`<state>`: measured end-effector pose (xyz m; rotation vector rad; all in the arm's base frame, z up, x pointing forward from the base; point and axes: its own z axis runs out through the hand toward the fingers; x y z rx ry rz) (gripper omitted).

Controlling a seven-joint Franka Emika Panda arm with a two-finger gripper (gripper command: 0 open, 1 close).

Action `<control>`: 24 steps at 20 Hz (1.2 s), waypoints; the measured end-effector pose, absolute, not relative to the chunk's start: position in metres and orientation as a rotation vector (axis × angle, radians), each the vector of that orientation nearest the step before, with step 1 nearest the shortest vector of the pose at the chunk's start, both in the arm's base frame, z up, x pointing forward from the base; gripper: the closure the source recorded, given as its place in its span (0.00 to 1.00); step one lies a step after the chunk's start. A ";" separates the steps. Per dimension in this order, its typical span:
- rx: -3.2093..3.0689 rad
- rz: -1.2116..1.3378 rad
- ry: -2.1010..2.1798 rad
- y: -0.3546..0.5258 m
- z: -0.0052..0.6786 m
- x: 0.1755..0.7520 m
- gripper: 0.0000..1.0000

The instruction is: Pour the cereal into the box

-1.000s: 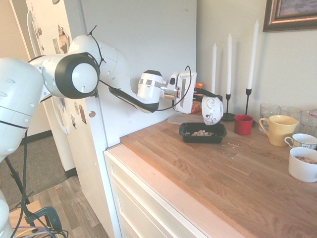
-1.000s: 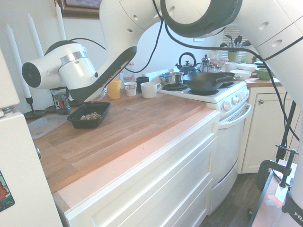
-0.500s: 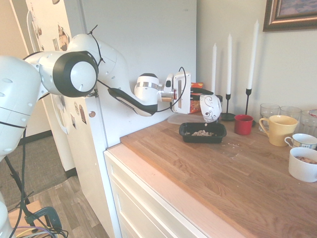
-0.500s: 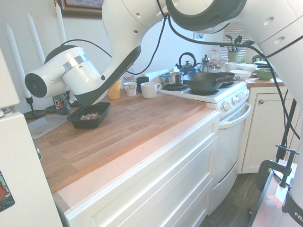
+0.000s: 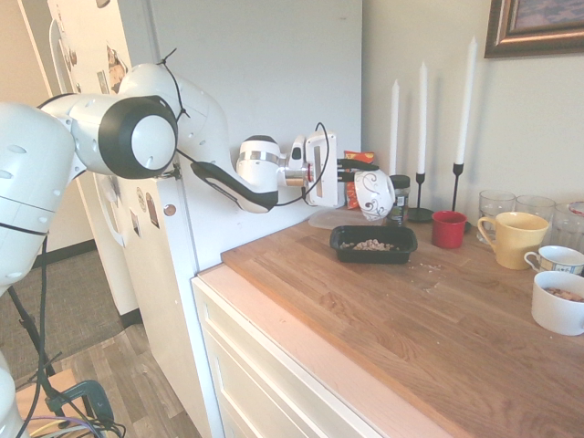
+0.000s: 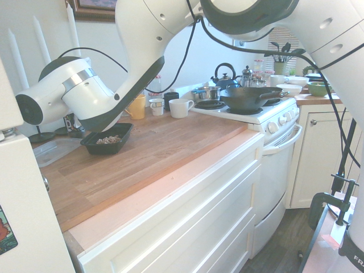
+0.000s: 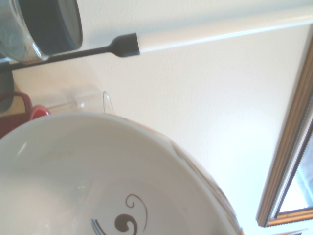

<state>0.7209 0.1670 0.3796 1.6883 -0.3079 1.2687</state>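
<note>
First exterior view: the gripper [image 5: 351,182] clamps the emptied swirl bowl [image 5: 374,193] above the box; cereal [image 5: 372,245] lies inside. Pouring looks done; next, set the bowl down.

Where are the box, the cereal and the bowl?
box [image 5: 343,246], first exterior view, front wall.
cereal [image 5: 371,245], first exterior view, middle of heap.
bowl [image 5: 374,193], first exterior view, patterned outer side.

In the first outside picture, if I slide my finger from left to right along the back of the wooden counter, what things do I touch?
Swirl-patterned bowl held up by the gripper → black box with cereal → red cup → yellow mug → white cup.
</note>
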 end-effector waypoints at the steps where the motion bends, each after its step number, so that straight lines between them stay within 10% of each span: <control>1: 1.692 1.260 -0.318 0.163 0.379 0.722 1.00; 24: 2.229 0.921 -1.012 0.092 0.434 0.721 1.00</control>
